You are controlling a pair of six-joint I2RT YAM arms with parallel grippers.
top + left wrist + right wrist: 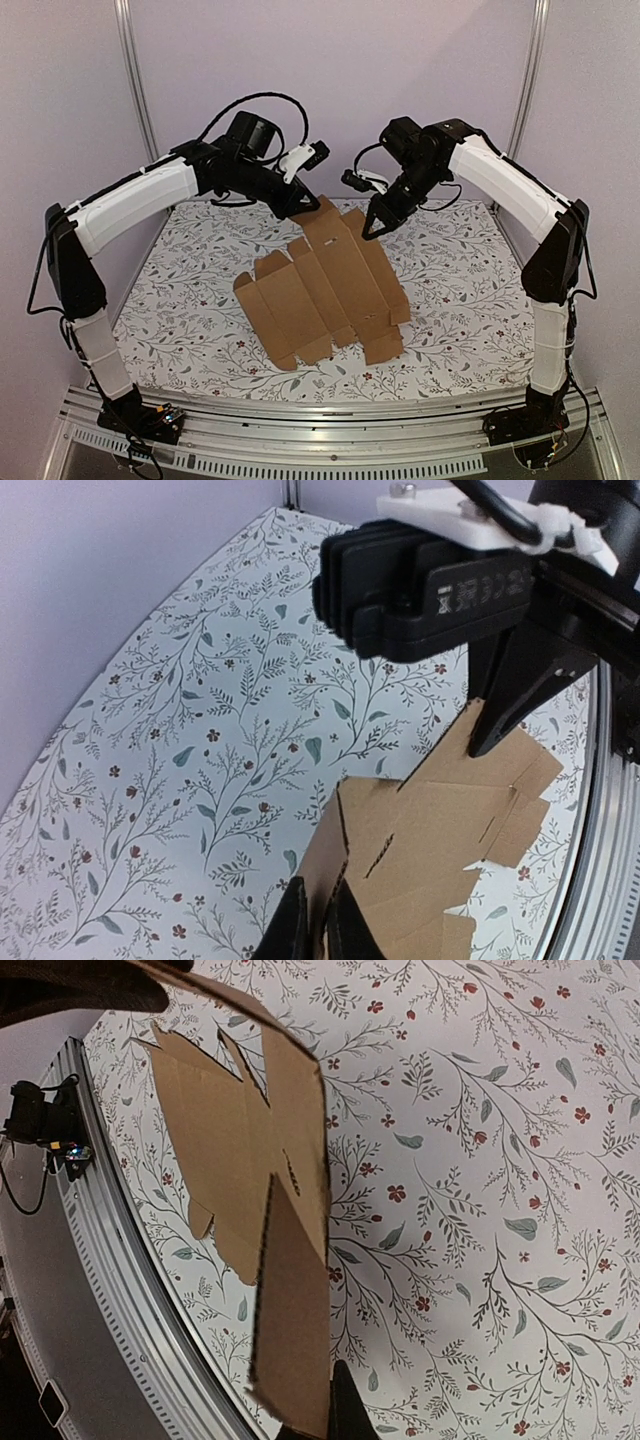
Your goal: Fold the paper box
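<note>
L gripper (305, 207) & R gripper (368, 230), each pinched narrow on a far flap of the paper box (325, 290); sheet slopes down below them to floral table (460, 290).

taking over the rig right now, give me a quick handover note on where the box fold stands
Left claw: shut on a far flap of the paper box.
Right claw: shut, pinching the far edge of the same sheet, a little to the right.
Paper box: an open die-cut sheet, its far edge raised off the table, its near flaps resting on it.
Done: sheet gripped by both claws and tilted up.
Left: no walls formed yet, so all the folding and tab tucking.
</note>
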